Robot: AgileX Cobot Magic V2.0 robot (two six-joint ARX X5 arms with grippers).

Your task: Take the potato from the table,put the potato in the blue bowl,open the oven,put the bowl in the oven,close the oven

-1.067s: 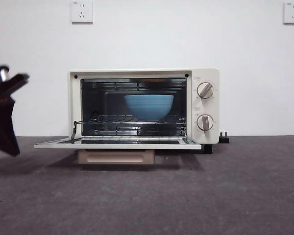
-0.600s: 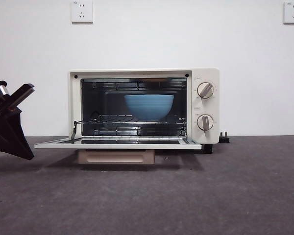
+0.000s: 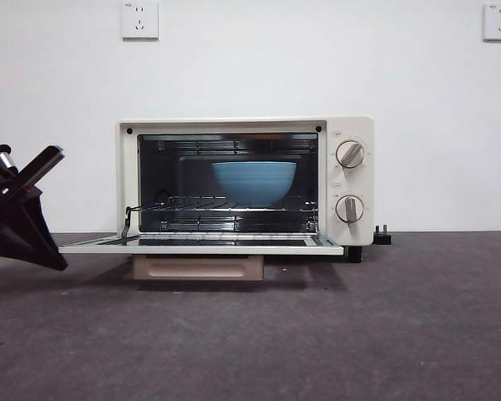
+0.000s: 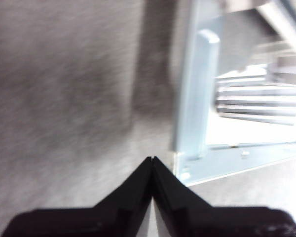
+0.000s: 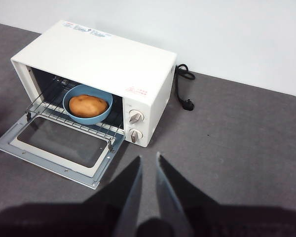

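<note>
My left claw [image 4: 152, 160], its two black jaws pressed together on nothing, sat at the left edge of the front picture [image 3: 33, 209], low and just beside the free end of the oven door [image 3: 200, 245]. That door, a flat cream frame around a dark glass pane, lay dropped flat and level, its long axis running across the picture from left to right. From my left wrist camera the door's corner [image 4: 190, 163] showed just beyond my tips, with the pale metal rim [image 4: 204, 74] along its outer edge, all of it motion-blurred. I judged that closing was the one step left, and that it turned on this: the door lay to the right of my left claw in the front picture, so I would have to get under its edge or handle and swing it upward.

The blue bowl [image 3: 254, 182], matte and faintly ridged, stood on the wire rack [image 3: 225, 205] inside the boxy cream oven [image 3: 346, 125]. The potato [image 5: 88, 105], a smooth orange-brown lump, lay in the bowl.

My right claw [image 5: 149, 163] hung well back above the dark speckled table [image 5: 237, 138], jaws slightly apart and holding nothing; the left was clearly nearer the door.
</note>
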